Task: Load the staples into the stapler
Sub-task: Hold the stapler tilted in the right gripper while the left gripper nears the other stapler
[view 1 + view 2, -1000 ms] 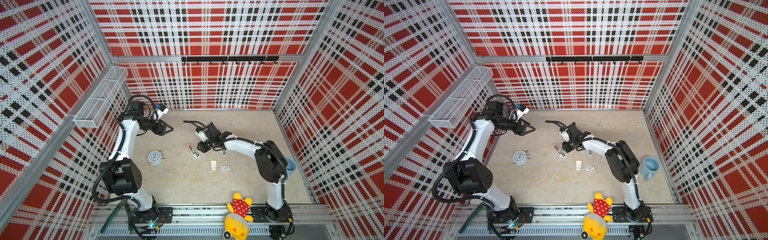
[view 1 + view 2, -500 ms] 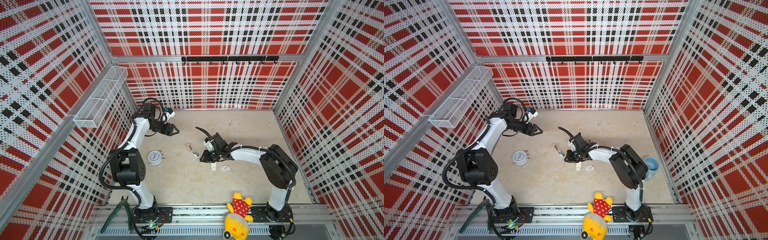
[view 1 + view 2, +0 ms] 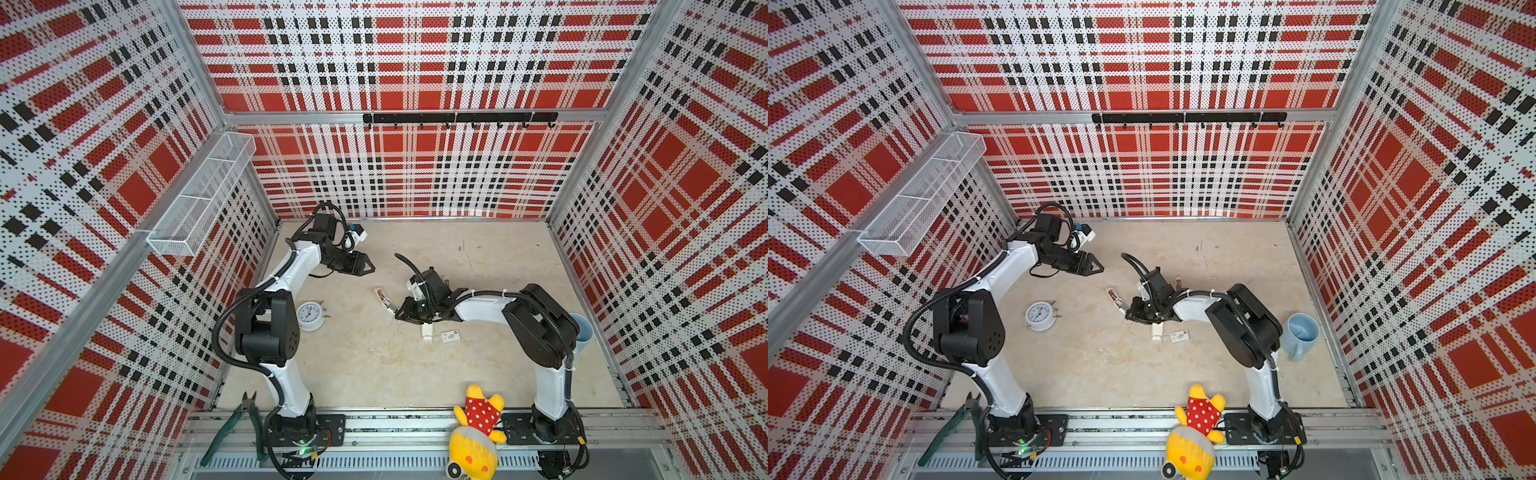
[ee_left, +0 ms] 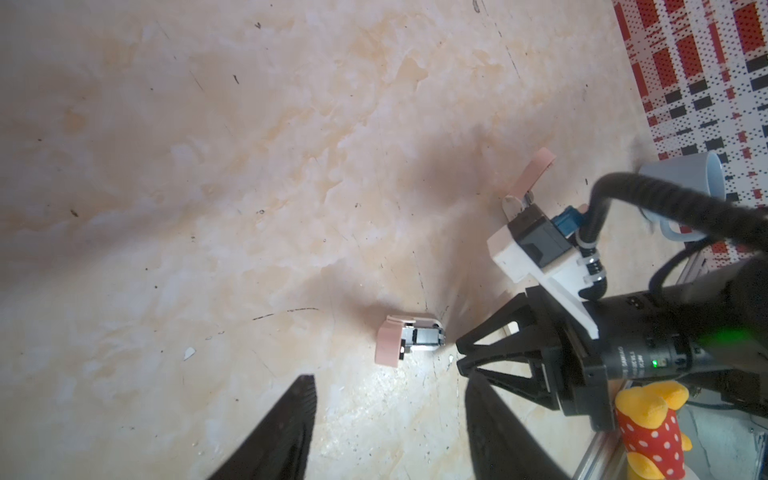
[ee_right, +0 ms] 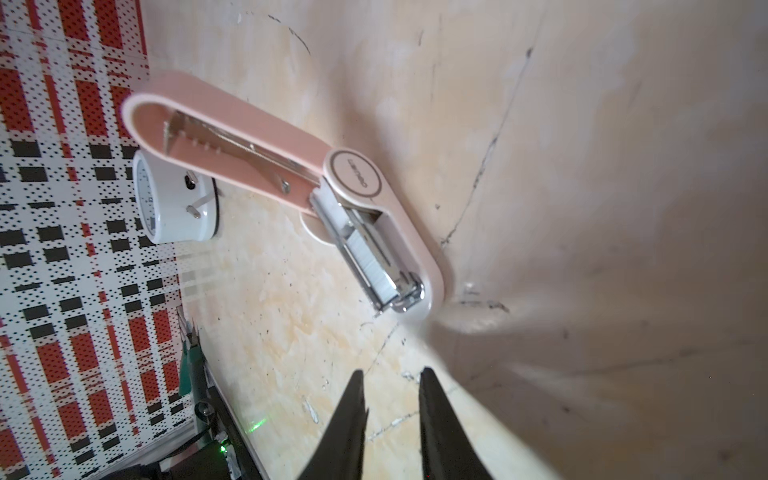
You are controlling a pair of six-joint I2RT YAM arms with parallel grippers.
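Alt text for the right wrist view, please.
A pink stapler lies on the beige table with its lid swung back, a pale ribbed strip, likely staples, in its exposed channel. The right gripper, slightly open and empty, points at its front end; a white clock sits beyond.

Short brand word printed on the cream round cap [image 5: 354, 175] of the pink stapler [image 5: 266, 129], too blurred to read, tiny white print on the black wrist barrel [image 4: 631, 359], illegible, clock [image 3: 308, 314] dial numerals too small

The left gripper [image 3: 368, 264] hangs raised, pointing toward 4 o'clock, its jaws well apart and empty. The right gripper [image 3: 400, 314] sits low, pointing toward 8 o'clock, its jaws narrowly parted and empty.
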